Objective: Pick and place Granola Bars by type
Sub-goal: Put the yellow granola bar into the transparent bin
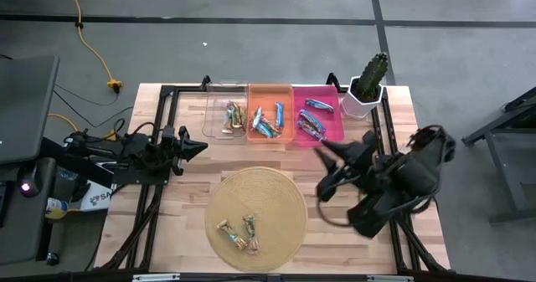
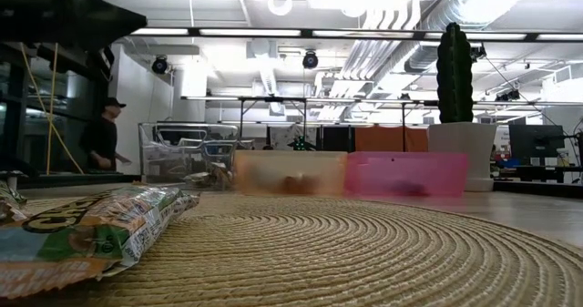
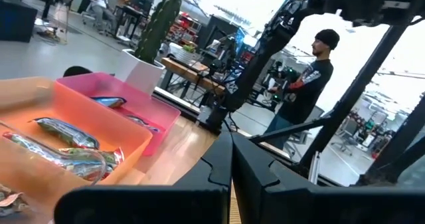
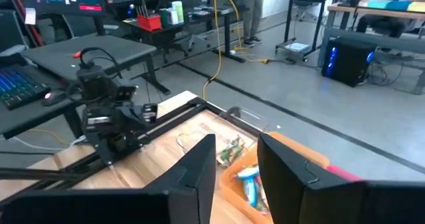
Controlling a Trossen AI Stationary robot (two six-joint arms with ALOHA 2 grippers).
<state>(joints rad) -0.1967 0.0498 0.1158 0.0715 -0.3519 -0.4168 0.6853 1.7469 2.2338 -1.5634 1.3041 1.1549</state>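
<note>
low view and both wrist views, people in background

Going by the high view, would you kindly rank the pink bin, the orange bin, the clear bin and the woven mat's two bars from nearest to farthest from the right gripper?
Measured from the right gripper:
1. Pink bin, just beyond it, at the table's far edge.
2. Orange bin, the middle bin.
3. Clear bin and the two bars on the woven mat: too close to call.

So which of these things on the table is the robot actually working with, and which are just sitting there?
Part of the job:
- granola bars on the woven mat
- bars already sorted in the clear bin, orange bin and pink bin
- left gripper, right gripper

Just lying about:
- potted cactus
- yellow cable on the floor
</note>
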